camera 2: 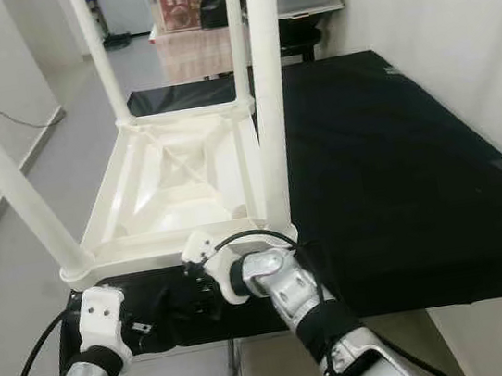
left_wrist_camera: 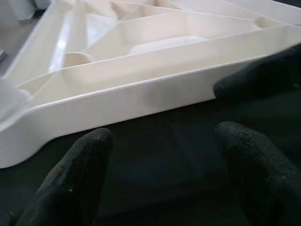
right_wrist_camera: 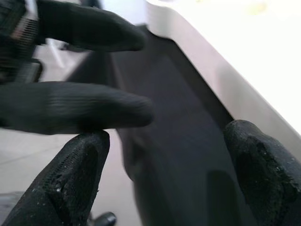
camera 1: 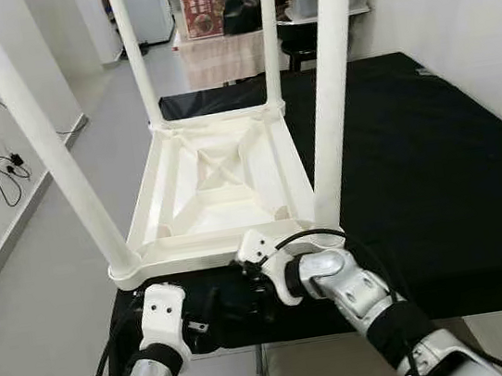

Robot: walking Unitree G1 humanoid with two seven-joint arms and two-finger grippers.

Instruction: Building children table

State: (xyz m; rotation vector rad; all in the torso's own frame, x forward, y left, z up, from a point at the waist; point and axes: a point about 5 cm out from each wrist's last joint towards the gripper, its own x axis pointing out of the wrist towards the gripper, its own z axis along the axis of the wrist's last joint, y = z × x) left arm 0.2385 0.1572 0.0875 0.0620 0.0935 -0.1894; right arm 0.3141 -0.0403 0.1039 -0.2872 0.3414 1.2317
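The left gripper (left_wrist_camera: 160,174) hangs spread over the black cloth (camera 1: 419,183), the upturned table (camera 1: 218,188) just ahead of its fingertips. The right gripper (right_wrist_camera: 164,174), also spread, sits close beside it, the table rim to one side. A crooked push could slide the table on the cloth or tip its four legs (camera 1: 331,92); the fingers could clash.

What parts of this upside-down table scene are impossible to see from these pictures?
- Tabletop face of the table: turned down onto the black cloth.
- Far legs: tops cut off by the eye views' upper edge.
- Bins behind: contents too small.
- Right wrist view: table edge blurred.
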